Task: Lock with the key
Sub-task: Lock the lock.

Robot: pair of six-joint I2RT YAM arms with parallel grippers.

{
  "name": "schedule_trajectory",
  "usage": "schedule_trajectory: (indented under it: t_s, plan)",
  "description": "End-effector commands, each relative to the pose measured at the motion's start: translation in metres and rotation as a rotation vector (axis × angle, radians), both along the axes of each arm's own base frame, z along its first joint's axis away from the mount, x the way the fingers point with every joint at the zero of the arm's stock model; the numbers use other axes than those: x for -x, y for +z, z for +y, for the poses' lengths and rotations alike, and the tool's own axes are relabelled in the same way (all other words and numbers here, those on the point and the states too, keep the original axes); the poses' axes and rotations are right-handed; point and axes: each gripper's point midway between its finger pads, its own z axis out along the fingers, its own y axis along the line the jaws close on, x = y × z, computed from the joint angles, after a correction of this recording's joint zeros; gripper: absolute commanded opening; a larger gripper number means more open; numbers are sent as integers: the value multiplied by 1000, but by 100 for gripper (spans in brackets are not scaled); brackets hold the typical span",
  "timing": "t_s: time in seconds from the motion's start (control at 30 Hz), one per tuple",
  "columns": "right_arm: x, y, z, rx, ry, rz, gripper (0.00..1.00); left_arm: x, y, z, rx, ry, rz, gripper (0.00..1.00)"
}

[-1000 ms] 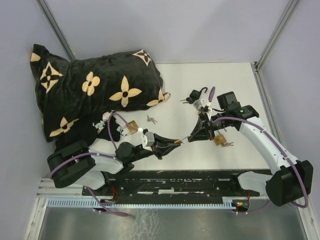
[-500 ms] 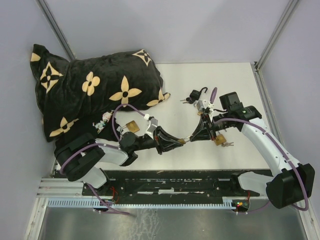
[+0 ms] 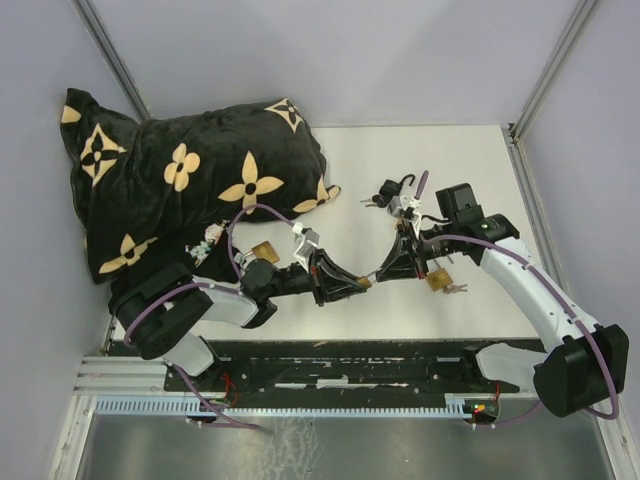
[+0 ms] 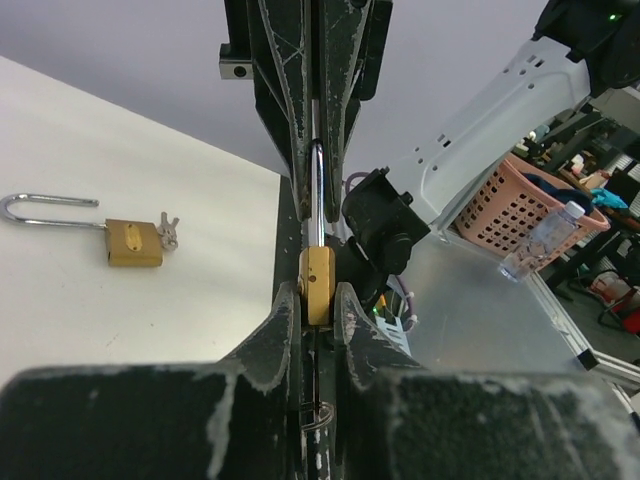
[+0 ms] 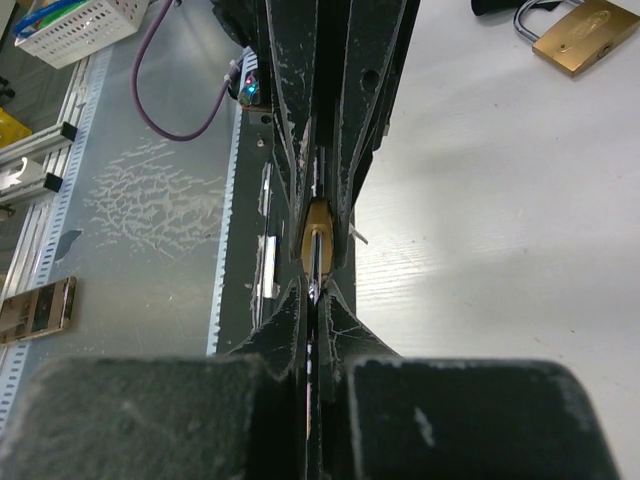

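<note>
A small brass padlock [image 3: 364, 282] hangs above the table between both grippers. My left gripper [image 4: 318, 292] is shut on the key in its brass body [image 4: 318, 283]. The silver shackle [image 4: 318, 190] runs away from the body into the right gripper's fingers [image 4: 290, 120]. In the right wrist view my right gripper [image 5: 314, 292] is shut on the shackle [image 5: 314, 262], with the brass body [image 5: 318, 228] just beyond. A small wire ring [image 4: 318, 413] shows low between my left fingers; the key itself is hidden.
A black pillow [image 3: 190, 175] with yellow flowers covers the back left. Another brass padlock [image 3: 264, 250] lies by the left arm, one with keys [image 3: 437, 281] under the right arm, and a black padlock [image 3: 395, 187] behind it. Loose keys [image 3: 303, 238] lie mid-table.
My left jaws have closed onto the padlock's key, and the left arm has shifted right and back. The right arm has barely moved, still gripping the shackle.
</note>
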Motion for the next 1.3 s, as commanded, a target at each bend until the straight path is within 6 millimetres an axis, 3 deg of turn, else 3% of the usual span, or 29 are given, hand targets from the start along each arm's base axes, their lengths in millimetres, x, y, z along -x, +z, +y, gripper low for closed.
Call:
schedule_trajectory:
  t_s: [0.0,0.23,0.43,0.53,0.7,0.77,1.03,1.27]
  plan:
    - [9,7,27,-79,103,16,2,-4,62,-14,144,21,-108,3]
    - [12,-12,38,-6,141,37,2,-12,76,-9,186,89,-132,3]
    - [-1,-5,24,22,83,-16,2,-13,58,6,142,107,-74,7]
    - [-10,1,14,17,37,-33,2,-14,45,18,124,124,-27,24]
    - [-10,6,6,4,28,-70,2,-19,30,32,84,191,21,61]
    - [-8,8,6,-7,35,-71,2,-21,25,36,60,226,15,68]
    - [-10,21,2,-69,24,-45,2,-16,15,50,31,273,-47,71]
    - [-21,30,-1,-111,-32,2,2,-11,19,42,87,252,-5,70]
